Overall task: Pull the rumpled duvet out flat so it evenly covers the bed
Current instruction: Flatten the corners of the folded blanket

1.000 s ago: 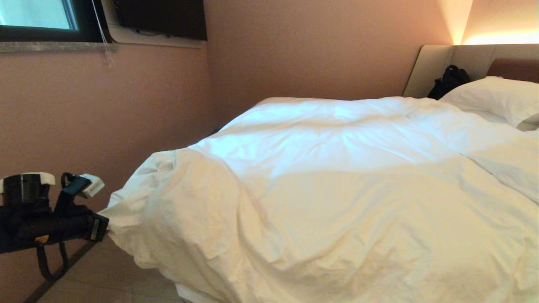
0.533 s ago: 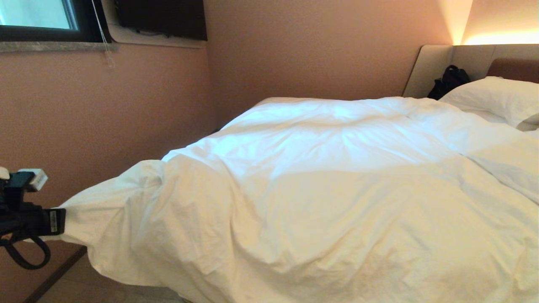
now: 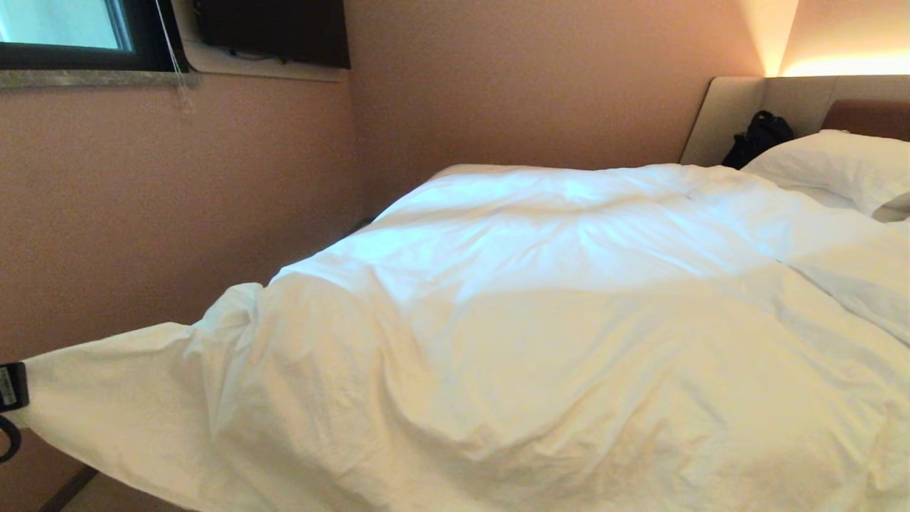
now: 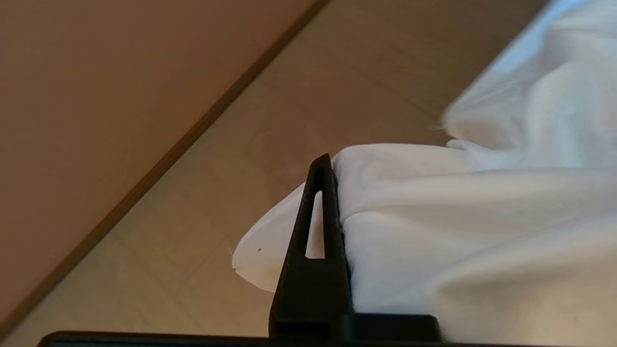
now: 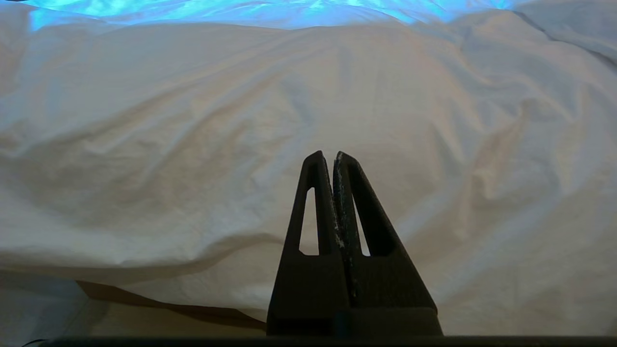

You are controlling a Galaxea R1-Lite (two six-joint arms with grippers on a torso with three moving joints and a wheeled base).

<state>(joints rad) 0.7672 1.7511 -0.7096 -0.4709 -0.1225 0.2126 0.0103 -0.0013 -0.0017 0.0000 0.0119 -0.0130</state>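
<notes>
The puffy white duvet (image 3: 540,341) lies creased over the bed, whose beige headboard (image 3: 732,114) stands at the far right. One corner of the duvet is drawn out taut to the left, past the bed's side and above the floor. My left gripper (image 3: 11,387) is at the head view's left edge. In the left wrist view it (image 4: 335,166) is shut on that duvet (image 4: 458,231) corner, and the cloth hides one finger. My right gripper (image 5: 328,156) is shut and empty, hanging over the duvet (image 5: 193,120) near the bed's near edge.
A pink wall (image 3: 178,213) with a window (image 3: 64,28) and a dark screen (image 3: 277,32) runs close along the left. A white pillow (image 3: 832,167) and a black bag (image 3: 757,139) lie at the headboard. Pale floor (image 4: 289,96) and a skirting board (image 4: 168,154) lie below the left gripper.
My left gripper has swung left, almost out of the head view, dragging the duvet corner with it. The corner now stretches out well beyond the bed's side. The right arm has not moved.
</notes>
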